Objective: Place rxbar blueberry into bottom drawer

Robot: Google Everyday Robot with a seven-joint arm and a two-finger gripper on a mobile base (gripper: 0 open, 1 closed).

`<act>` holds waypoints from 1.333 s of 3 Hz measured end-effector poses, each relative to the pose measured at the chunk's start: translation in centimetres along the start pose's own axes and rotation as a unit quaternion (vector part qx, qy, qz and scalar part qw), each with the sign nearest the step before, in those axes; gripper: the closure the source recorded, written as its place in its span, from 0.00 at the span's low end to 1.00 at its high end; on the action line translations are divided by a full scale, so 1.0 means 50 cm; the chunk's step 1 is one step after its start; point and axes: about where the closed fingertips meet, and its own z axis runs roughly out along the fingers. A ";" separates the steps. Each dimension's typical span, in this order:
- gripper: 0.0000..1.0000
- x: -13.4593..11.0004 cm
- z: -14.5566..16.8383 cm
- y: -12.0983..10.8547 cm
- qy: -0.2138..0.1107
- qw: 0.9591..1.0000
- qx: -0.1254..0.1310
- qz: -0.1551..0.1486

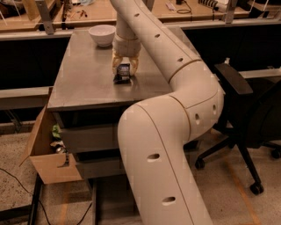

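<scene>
The rxbar blueberry (123, 74), a small dark bar with white print, is on the grey cabinet top (83, 79) near its middle. My gripper (124, 70) reaches down from the cream arm. Its two yellowish fingers (116, 66) stand on either side of the bar and are part open. The bar's lower end is at the cabinet top. Under the top are grey drawer fronts (88, 137). The bottom drawer (105, 193) shows as a dark tray low at the front, mostly hidden behind my arm.
A white bowl (102, 34) stands at the back of the cabinet top. An open cardboard box (46, 154) with litter is at the cabinet's left. A black office chair (246, 118) stands at the right. Wooden benches (88, 11) run behind.
</scene>
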 end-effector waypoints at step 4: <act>0.40 0.001 -0.008 0.000 0.000 1.000 -0.001 0.000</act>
